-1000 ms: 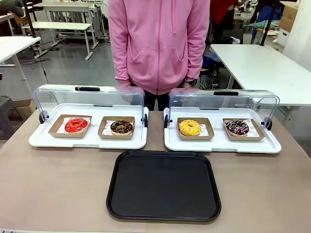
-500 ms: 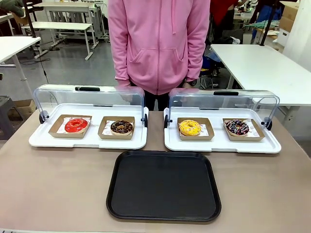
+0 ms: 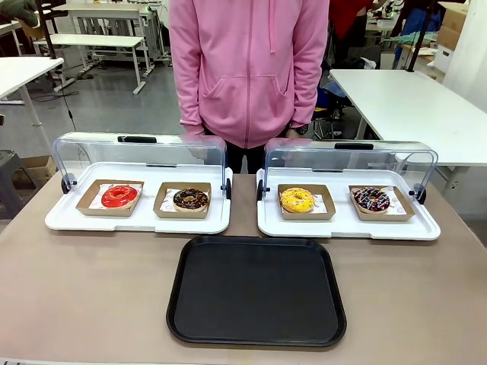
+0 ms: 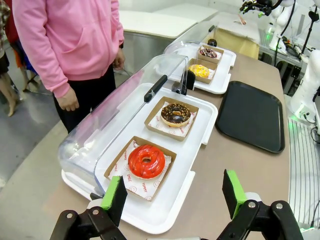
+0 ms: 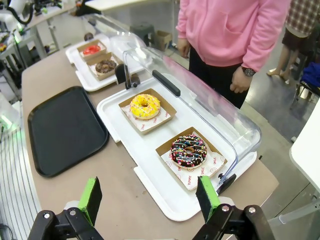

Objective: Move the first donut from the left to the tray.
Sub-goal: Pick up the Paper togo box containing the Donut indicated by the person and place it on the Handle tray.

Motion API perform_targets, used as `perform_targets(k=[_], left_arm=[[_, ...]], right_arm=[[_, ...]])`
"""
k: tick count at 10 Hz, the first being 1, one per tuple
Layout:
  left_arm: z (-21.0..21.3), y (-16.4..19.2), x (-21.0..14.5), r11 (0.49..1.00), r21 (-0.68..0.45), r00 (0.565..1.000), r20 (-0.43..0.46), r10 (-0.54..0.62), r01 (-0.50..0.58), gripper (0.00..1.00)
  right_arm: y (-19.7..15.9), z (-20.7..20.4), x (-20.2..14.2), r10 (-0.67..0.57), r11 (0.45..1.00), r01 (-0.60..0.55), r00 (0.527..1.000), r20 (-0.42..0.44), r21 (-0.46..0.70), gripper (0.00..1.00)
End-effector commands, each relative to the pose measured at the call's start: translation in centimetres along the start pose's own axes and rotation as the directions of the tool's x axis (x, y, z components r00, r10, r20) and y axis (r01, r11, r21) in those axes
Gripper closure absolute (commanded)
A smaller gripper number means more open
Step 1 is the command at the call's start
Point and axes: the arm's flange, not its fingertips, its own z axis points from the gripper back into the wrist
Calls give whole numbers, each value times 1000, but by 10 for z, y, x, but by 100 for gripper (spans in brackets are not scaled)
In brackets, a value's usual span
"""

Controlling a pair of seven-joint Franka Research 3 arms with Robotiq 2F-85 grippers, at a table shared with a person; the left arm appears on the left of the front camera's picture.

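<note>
The first donut from the left (image 3: 119,196), glossy red in a brown cardboard holder, lies on the left white tray. In the left wrist view the red donut (image 4: 146,161) sits just beyond my left gripper (image 4: 175,195), which hangs open above the tray's near end with nothing between its fingers. The black tray (image 3: 257,290) lies flat at the table's front middle, and shows as the tray (image 4: 251,115) and the tray (image 5: 64,129) in both wrist views. My right gripper (image 5: 149,200) is open over the right white tray's end, near a sprinkled chocolate donut (image 5: 188,151).
A chocolate donut (image 3: 190,199) shares the left white tray (image 3: 137,221). A yellow donut (image 3: 297,200) and the sprinkled donut (image 3: 371,199) sit on the right white tray (image 3: 348,227). Both clear domed lids (image 3: 141,156) stand raised. A person in a pink hoodie (image 3: 249,68) stands at the far side.
</note>
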Motion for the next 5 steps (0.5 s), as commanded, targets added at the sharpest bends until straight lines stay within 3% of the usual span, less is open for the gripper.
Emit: perform_targets(k=[1,5], left_arm=[[-1,0,1,1000,2,1000,-7,4,-4,0],[-1,0,1,1000,2,1000,-7,4,-4,0]], right_arm=[[-1,-2,1,9,1000,-9,1000,25,0,0],[-1,-2,1,9,1000,-9,1000,25,0,0]])
